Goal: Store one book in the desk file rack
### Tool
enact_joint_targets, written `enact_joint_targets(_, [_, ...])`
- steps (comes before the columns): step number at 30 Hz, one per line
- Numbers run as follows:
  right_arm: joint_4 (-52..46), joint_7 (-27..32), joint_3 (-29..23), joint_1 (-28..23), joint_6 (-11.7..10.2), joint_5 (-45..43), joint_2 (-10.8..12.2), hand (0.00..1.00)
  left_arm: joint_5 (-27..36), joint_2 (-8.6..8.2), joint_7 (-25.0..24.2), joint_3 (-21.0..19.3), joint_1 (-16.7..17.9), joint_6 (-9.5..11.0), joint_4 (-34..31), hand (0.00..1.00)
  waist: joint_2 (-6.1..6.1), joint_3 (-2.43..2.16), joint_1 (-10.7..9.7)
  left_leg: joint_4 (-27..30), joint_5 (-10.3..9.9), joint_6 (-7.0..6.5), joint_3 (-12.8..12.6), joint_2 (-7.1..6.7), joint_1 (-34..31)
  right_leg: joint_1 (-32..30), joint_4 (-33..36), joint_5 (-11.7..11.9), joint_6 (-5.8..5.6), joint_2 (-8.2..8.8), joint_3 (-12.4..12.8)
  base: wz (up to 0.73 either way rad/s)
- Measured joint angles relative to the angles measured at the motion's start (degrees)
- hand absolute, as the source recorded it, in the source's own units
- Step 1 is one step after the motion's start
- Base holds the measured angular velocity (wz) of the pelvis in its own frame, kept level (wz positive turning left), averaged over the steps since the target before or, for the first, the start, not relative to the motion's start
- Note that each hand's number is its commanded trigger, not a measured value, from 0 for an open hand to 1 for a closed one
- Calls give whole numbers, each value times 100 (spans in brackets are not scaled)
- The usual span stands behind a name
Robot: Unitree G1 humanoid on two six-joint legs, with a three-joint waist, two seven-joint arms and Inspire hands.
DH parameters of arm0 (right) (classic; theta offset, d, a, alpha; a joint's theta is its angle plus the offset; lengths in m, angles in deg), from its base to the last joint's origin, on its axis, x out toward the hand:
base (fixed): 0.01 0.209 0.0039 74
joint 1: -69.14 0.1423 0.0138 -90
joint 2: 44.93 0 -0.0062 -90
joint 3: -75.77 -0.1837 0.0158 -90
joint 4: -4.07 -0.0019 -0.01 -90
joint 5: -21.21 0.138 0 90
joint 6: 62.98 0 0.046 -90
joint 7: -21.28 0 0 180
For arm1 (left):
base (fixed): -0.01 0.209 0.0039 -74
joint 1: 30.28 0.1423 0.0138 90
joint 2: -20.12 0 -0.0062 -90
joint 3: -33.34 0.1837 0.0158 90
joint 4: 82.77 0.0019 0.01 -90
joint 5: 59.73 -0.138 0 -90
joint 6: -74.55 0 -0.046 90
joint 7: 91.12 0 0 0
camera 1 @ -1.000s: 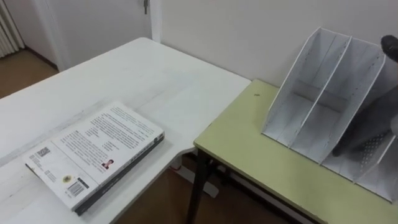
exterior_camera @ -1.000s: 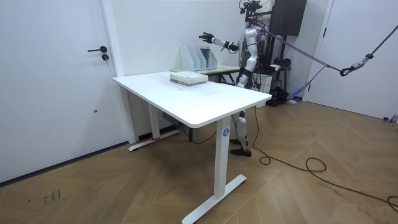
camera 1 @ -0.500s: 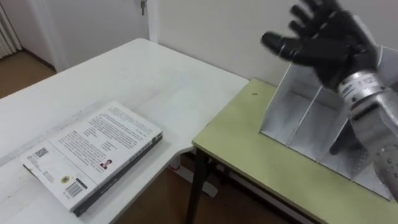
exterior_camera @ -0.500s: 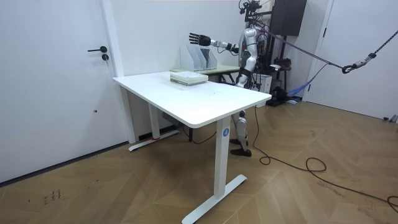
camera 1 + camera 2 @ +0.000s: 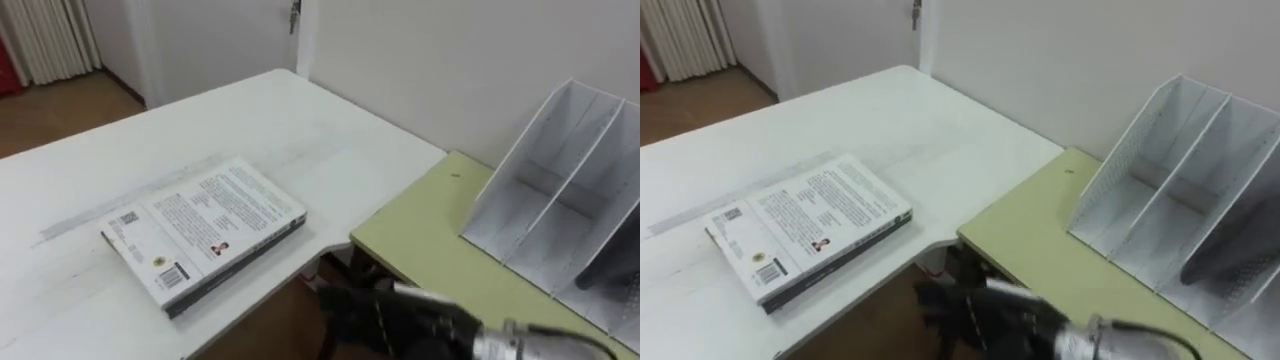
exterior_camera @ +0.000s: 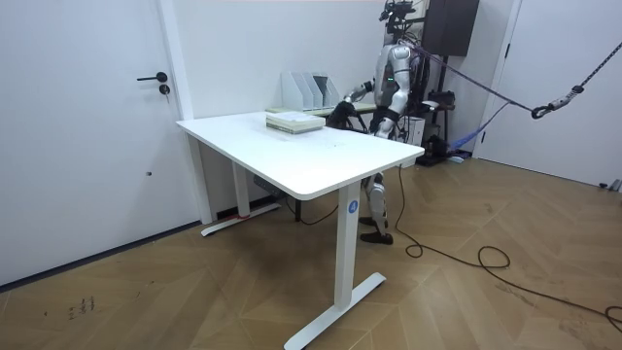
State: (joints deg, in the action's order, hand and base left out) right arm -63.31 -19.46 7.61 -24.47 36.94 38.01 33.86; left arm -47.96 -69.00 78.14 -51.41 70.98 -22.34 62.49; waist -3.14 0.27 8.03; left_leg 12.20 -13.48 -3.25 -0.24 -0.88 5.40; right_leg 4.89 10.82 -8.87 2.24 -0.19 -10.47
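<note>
While the flat white book [image 5: 205, 232] is lying diagonally up-left of it, the right hand [image 5: 375, 315] is hovering, fingers unreadable.

A book [image 5: 205, 235] lies flat near the front edge of the white counter [image 5: 300, 120]. The white file rack [image 5: 560, 190] stands on the green counter [image 5: 420, 250] beside it. The dark right robot hand [image 5: 385, 318] hangs just above counter height.

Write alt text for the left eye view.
A book lies flat, back cover up, on the white table, untouched. The robot's right hand is low, just above table height. A white file rack stands on the green desk at right.
</note>
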Motion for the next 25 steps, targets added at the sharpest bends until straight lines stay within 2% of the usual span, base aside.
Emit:
enact_joint_targets(2, [850,175,-135,-288,5,-421,96,0,2,-12,35,67,70,-5,8,0,102,12,-57,10,-6,-10,-2,-11,-14,-8,-3,-1,-13,10,-12,0])
enact_joint_targets(5, [2018,652,-928,-623,-34,-815,483,0,-8,-137,142,-2,222,97,21,0,195,5,-211,7,-6,-9,-57,-6,-26,-36,-23,-10,-19,4,50,-6])
enact_joint_targets(6, [2371,912,-1131,-669,-165,-781,609,0,-4,-145,153,-1,266,136,54,0,229,11,-308,-3,-2,-4,-49,-3,-27,-39,-27,-14,-14,-2,54,-9])
enact_joint_targets(8, [2801,1239,-1397,-678,-391,-775,840,0,-14,-184,176,-19,287,239,73,0,215,-21,-343,-40,12,12,-81,4,-41,-95,-17,-19,-6,-13,89,-7])
enact_joint_targets(9, [3083,1444,-1525,-663,-593,-763,1014,0,-20,-228,180,-99,290,334,103,0,208,-24,-357,-45,17,18,-80,8,-50,-95,-31,-18,-4,-18,80,-4])
enact_joint_targets(12, [3892,1805,-1704,-522,-877,-627,1286,0,-31,-280,182,-239,302,468,282,0,209,-39,-385,-64,15,20,-93,10,24,16,-108,-18,-4,-32,70,6])
enact_joint_targets(13, [4038,1849,-1705,-488,-920,-551,1308,0,-26,-293,182,-281,333,483,297,0,192,-50,-411,-73,15,20,-96,10,27,21,-112,-20,-6,-31,67,9])
enact_joint_targets(16, [4544,2129,-1812,-387,-958,-262,1426,0,-147,-330,182,-484,373,480,445,0,168,-36,-484,-67,15,20,-65,2,44,91,-162,-21,-16,-24,14,16])
enact_joint_targets(20, [4734,2471,-1972,-501,-971,70,1437,0,-327,-488,186,-783,438,434,444,0,231,-22,-496,-91,4,8,-73,-11,137,210,-222,-24,-50,-17,26,8])
enact_joint_targets(25, [5043,2742,-2181,-406,-976,95,1478,0,-518,-567,275,-872,438,420,489,0,301,-19,-617,-88,4,7,-42,-15,139,210,-221,-25,-51,-13,22,0])
